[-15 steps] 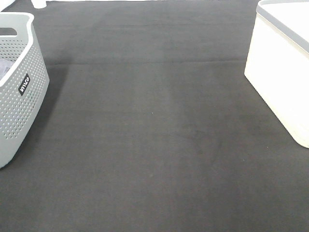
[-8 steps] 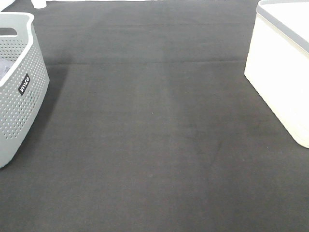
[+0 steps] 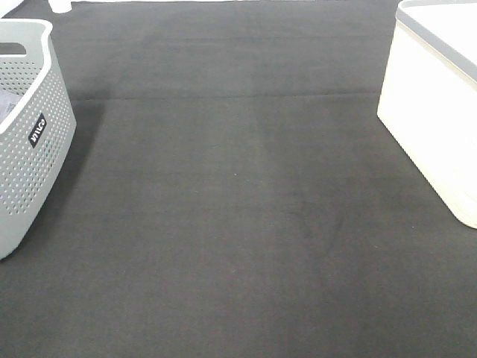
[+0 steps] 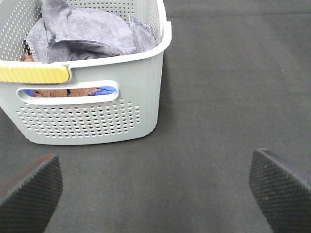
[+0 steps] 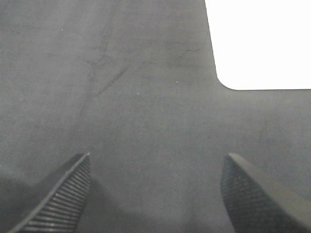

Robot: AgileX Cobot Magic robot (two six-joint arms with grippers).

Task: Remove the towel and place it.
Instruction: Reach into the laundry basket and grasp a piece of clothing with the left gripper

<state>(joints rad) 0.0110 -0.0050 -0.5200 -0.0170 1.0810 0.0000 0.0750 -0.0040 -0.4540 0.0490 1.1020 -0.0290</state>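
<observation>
Even, diffuse overhead light falls on the black mat (image 3: 238, 224), leaving a faint paler band down its middle. The grey basket (image 3: 30, 149) throws a soft-edged shadow onto the mat on its side facing the middle. In the right wrist view the white bin (image 5: 262, 43) is overexposed to a featureless patch, and a dark shadow pools beside one finger of the right gripper (image 5: 155, 194). The towel (image 4: 82, 29) is sharp, its folds shaded.

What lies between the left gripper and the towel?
In the left wrist view: bare black mat, then the basket's near wall; the towel lies inside the basket.
</observation>
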